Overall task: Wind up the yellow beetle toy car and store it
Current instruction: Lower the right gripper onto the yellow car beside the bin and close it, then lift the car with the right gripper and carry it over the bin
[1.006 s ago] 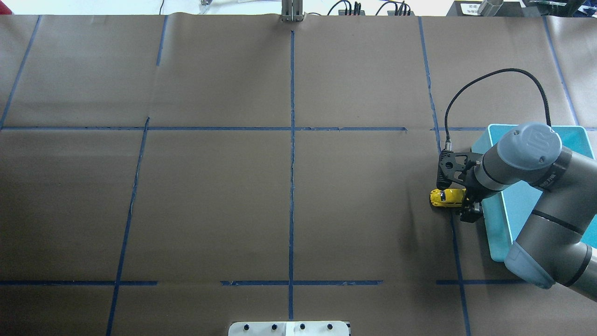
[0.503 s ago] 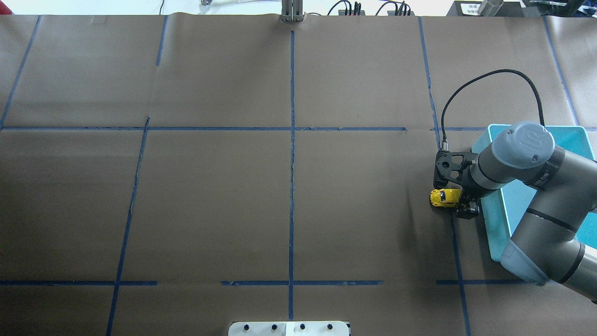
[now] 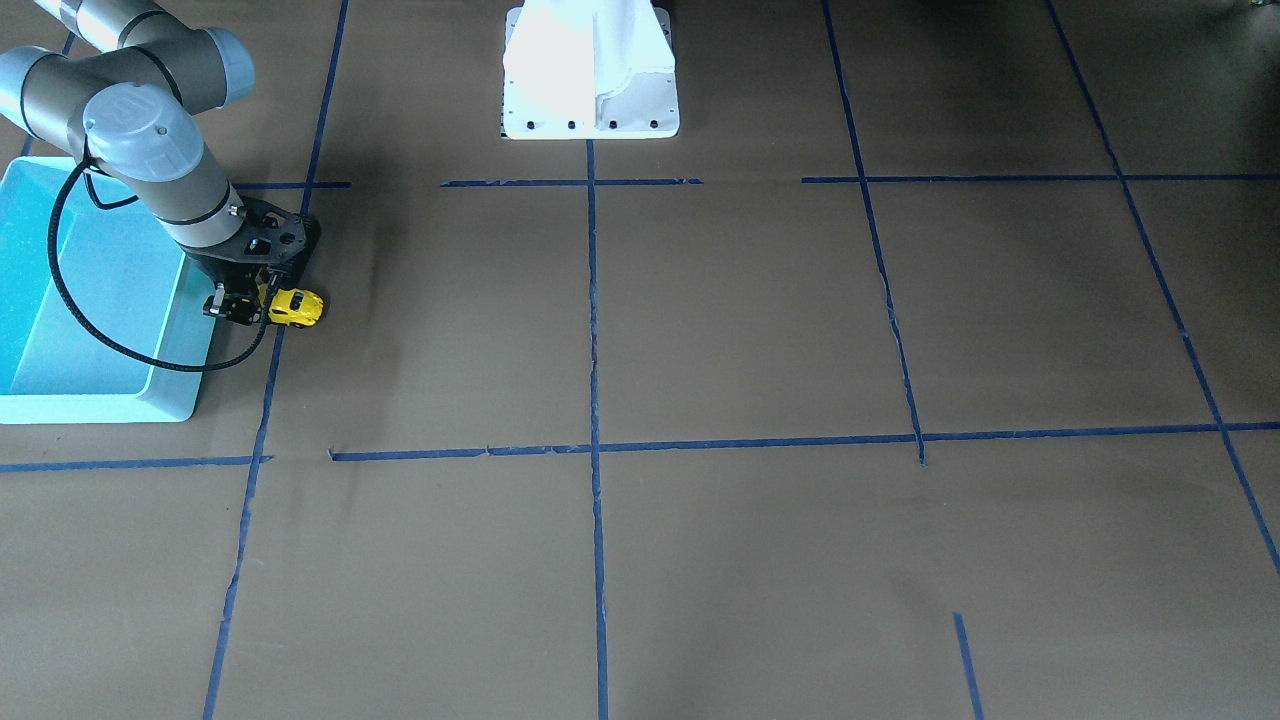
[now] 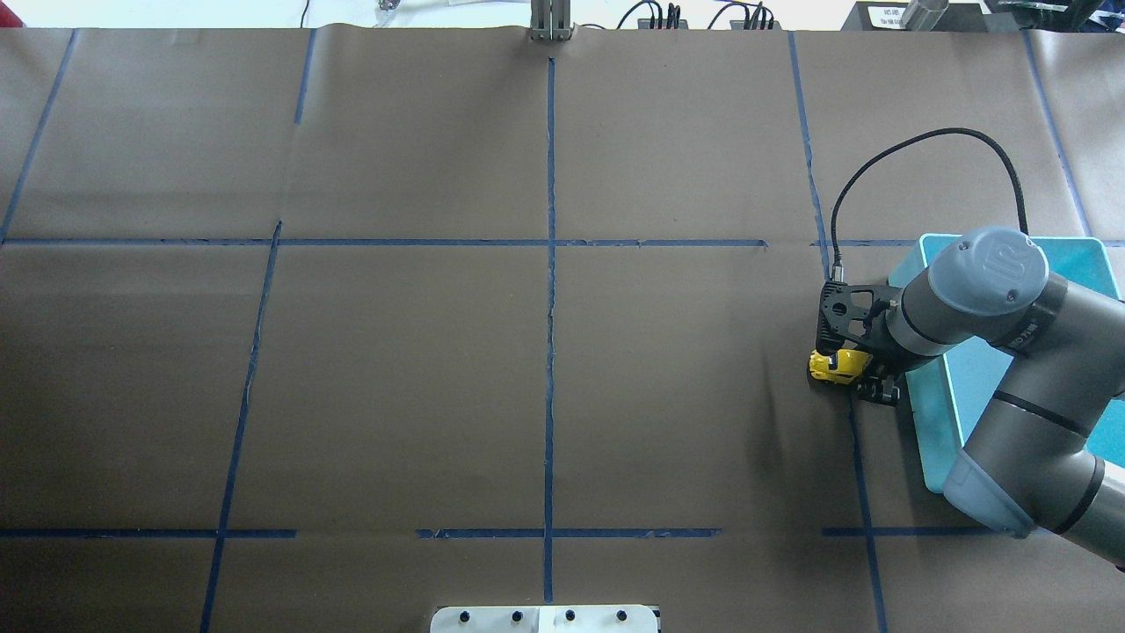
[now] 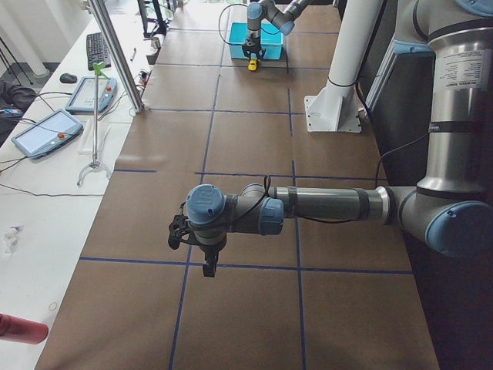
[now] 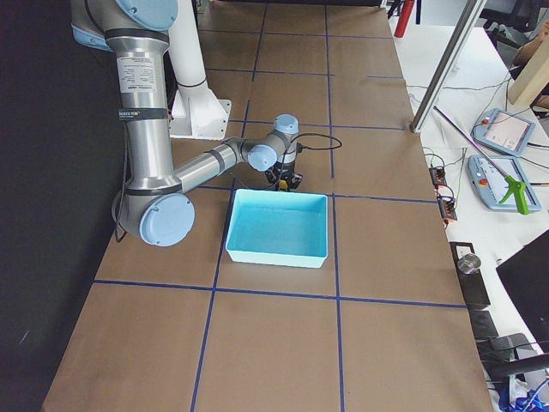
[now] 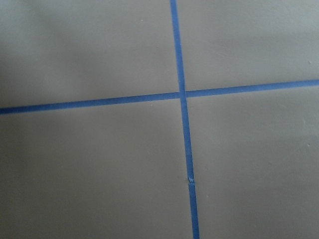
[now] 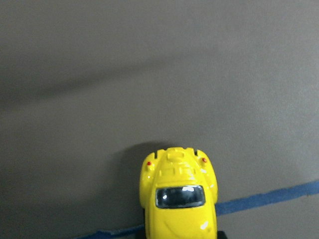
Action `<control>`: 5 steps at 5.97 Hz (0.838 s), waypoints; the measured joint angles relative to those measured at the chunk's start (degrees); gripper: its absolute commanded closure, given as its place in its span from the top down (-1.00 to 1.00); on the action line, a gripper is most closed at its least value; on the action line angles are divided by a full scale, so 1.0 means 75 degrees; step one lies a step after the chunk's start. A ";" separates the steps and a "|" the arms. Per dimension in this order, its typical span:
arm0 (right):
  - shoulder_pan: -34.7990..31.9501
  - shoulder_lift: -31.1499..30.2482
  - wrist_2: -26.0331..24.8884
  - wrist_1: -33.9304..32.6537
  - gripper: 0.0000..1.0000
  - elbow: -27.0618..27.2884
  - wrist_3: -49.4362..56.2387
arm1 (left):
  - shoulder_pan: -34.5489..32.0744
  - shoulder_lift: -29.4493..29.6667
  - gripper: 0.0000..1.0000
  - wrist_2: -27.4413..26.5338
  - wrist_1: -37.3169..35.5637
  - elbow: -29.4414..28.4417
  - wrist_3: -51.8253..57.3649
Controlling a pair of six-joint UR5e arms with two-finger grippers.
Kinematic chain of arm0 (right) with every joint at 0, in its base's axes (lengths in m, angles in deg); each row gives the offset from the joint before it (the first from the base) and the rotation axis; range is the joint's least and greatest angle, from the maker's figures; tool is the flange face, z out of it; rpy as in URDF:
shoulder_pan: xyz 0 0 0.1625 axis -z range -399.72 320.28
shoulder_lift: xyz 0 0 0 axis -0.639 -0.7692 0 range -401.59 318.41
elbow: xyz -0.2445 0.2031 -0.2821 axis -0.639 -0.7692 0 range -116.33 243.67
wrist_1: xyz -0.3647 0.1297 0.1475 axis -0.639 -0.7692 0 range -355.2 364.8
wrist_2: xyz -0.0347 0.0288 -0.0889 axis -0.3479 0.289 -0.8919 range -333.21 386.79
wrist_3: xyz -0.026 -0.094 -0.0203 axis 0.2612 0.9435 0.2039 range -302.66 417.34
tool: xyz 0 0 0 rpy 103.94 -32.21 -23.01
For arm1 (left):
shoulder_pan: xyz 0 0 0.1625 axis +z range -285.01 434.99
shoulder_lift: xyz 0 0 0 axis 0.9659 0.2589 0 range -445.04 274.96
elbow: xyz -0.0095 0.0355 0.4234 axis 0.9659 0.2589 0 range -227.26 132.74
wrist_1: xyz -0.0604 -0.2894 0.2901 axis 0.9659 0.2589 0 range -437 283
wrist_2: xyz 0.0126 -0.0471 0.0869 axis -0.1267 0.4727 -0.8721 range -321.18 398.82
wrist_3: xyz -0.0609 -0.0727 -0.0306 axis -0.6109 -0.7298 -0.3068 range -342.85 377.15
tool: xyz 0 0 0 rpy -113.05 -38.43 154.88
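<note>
The yellow beetle toy car (image 4: 833,365) stands on the brown paper just left of the light blue bin (image 4: 932,440), on a blue tape line. My right gripper (image 4: 866,376) reaches down over the car's front end, its fingers on either side, and looks shut on it. In the front-facing view the car (image 3: 298,307) sticks out beside the gripper (image 3: 262,305). The right wrist view shows the car (image 8: 179,199) at the bottom centre. My left gripper (image 5: 206,266) hangs over bare paper far from the car; I cannot tell whether it is open or shut.
The bin (image 3: 100,405) sits at the table's right end with nothing visible in it. The robot's white base (image 3: 590,70) is at the near middle edge. A black cable (image 4: 923,141) loops above the right wrist. Blue tape lines cross the paper.
My right gripper has moved further over the car, covering more of it, and its near finger has come in. The car has shifted slightly toward the far side.
</note>
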 measured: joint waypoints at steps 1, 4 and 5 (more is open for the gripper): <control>-0.0163 -0.0024 0.0194 -0.0493 -1.00 0.0641 -0.0003 | 0.0007 -0.0014 1.00 0.0002 0.0006 -0.0001 -0.0132; -0.1251 -0.0623 0.0549 -0.1874 -1.00 0.2204 0.1071 | 0.0019 -0.0033 1.00 -0.0008 0.0010 -0.0085 -0.0180; -0.1654 -0.1225 0.0575 -0.1876 -1.00 0.2387 0.2022 | 0.0021 -0.0033 1.00 -0.0008 0.0010 -0.0092 -0.0181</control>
